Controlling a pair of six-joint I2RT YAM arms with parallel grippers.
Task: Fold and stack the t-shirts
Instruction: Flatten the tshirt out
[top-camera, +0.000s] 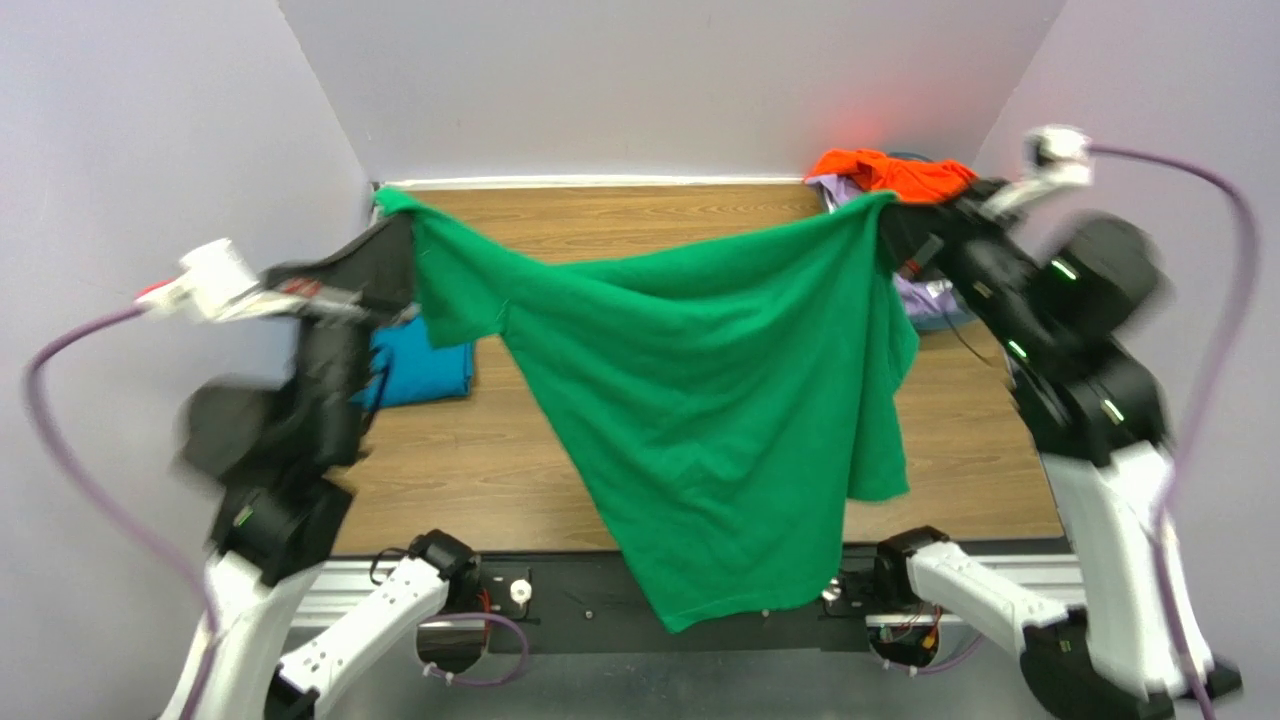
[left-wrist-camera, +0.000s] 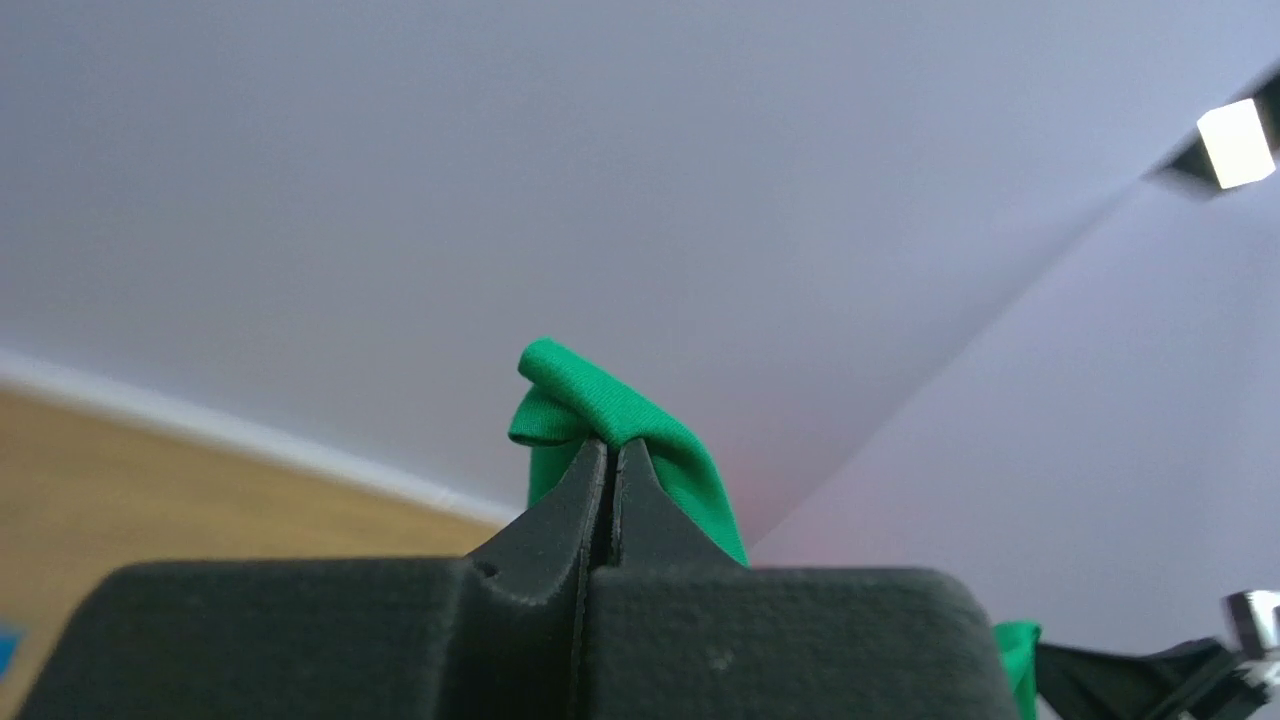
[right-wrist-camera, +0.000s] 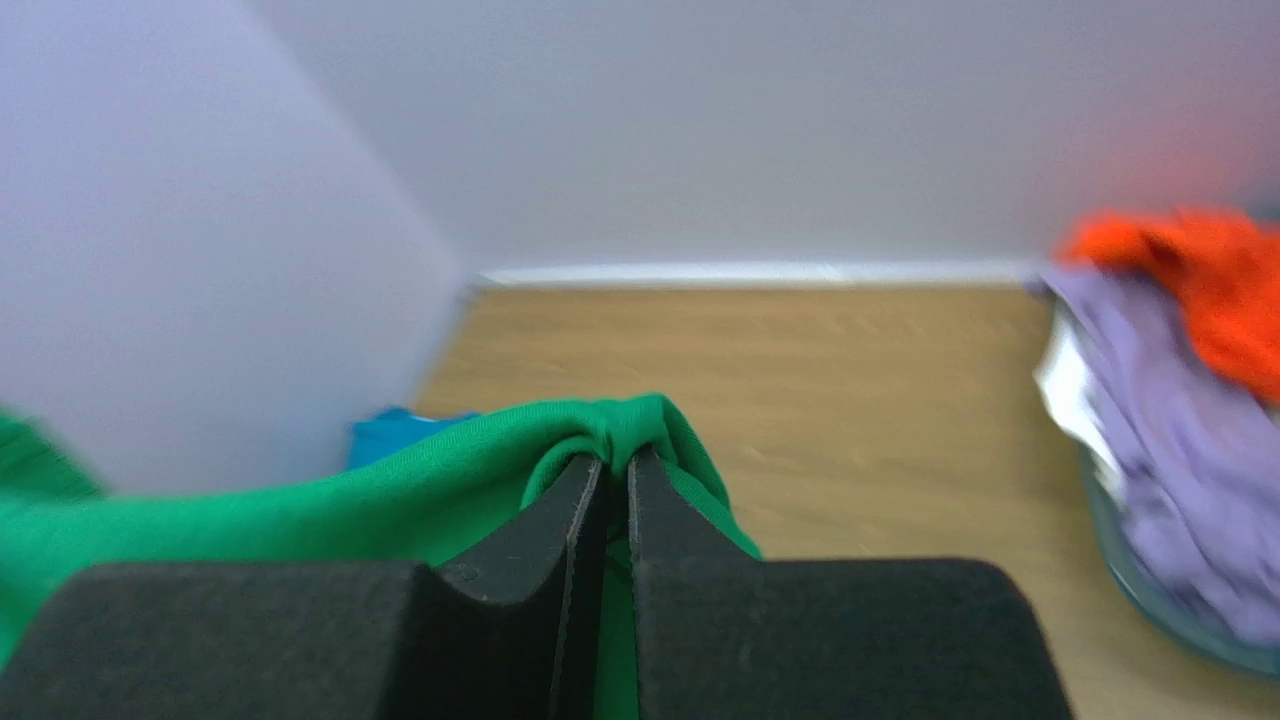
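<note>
The green t-shirt (top-camera: 706, 405) hangs like a curtain across the middle of the table (top-camera: 451, 495), pinched at its top corners by the left gripper (left-wrist-camera: 612, 446) and the right gripper (right-wrist-camera: 616, 458) — no straight way through from near edge to far edge there. Bare wood lies open behind it along the back wall (top-camera: 676, 90) and at the near left. The teal-blue t-shirt (top-camera: 428, 368) takes the left side; the basket (right-wrist-camera: 1180, 615), heaped with an orange t-shirt (top-camera: 887, 173) and a lavender t-shirt (right-wrist-camera: 1157, 435), apparently fills the far right corner.
</note>
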